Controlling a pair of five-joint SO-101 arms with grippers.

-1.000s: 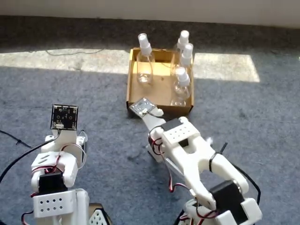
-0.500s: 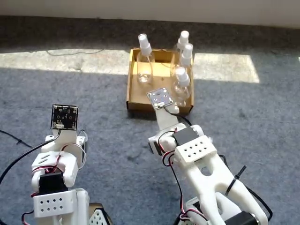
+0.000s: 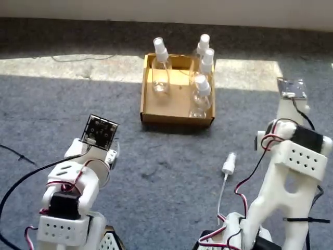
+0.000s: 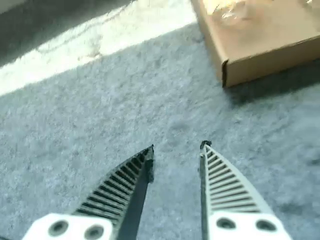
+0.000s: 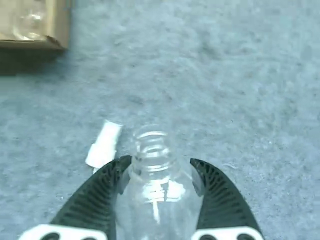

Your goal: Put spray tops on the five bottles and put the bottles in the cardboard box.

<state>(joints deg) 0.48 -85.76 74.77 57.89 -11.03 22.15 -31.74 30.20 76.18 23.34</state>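
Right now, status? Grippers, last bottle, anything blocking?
Left gripper open, empty, over carpet. Right gripper shut on uncapped bottle. Spray top loose on carpet beside it. Nothing seen blocking the box.

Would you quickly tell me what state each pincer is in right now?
Left pincer: open, holding nothing.
Right pincer: closed on a clear bottle with no spray top.

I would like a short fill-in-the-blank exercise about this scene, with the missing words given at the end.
1. The cardboard box holds ____ capped bottles.
2. The right hand is shut on a bottle that has no ____.
3. A loose spray top lies ____ the box, on the carpet.
4. The left hand is ____ and holds nothing.

Missing words: four; spray top; outside; open.
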